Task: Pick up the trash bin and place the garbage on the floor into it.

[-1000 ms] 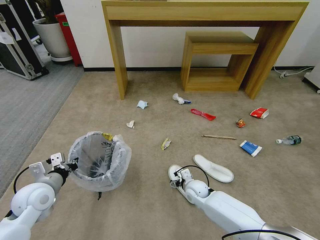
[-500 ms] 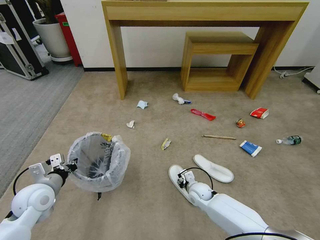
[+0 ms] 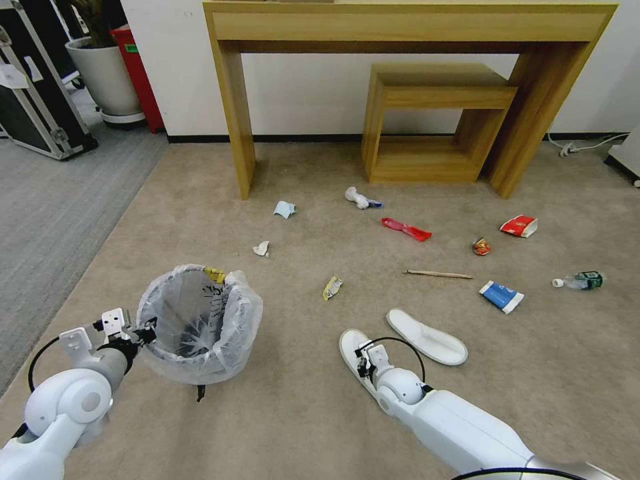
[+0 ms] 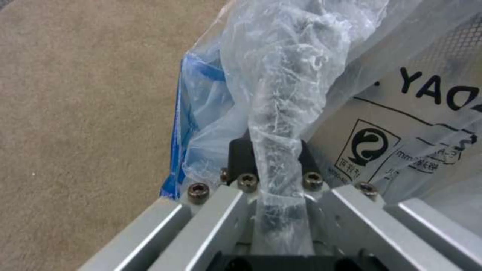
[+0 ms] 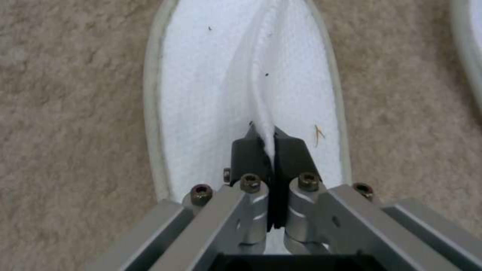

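Observation:
The trash bin [image 3: 199, 323], dark and lined with a crinkly white bag, hangs just above the carpet at my left. My left gripper [image 3: 143, 331] is shut on its near rim; the left wrist view has the black pads [image 4: 240, 152] pinching rim and bag. My right gripper [image 3: 363, 353] is down on the nearer white slipper [image 3: 349, 341], and in the right wrist view it [image 5: 264, 141] is shut on a pinched ridge of the slipper [image 5: 201, 94] fabric. The other slipper [image 3: 427, 337] lies beside it. More garbage is spread beyond: carton [image 3: 501, 296], bottle [image 3: 579, 281], stick [image 3: 437, 274], red wrapper [image 3: 407, 229], orange packet.
Small scraps lie mid-carpet: a yellow wrapper [image 3: 331, 287], white paper [image 3: 261, 249], a blue tissue [image 3: 284, 209]. A wooden desk [image 3: 233, 120] and a low shelf [image 3: 427, 120] stand against the far wall. A planter [image 3: 100, 73] and a black case [image 3: 33, 100] are far left.
My right arm has shifted a little to the right and back along the near slipper, baring more of its toe. The bin and left arm have hardly moved.

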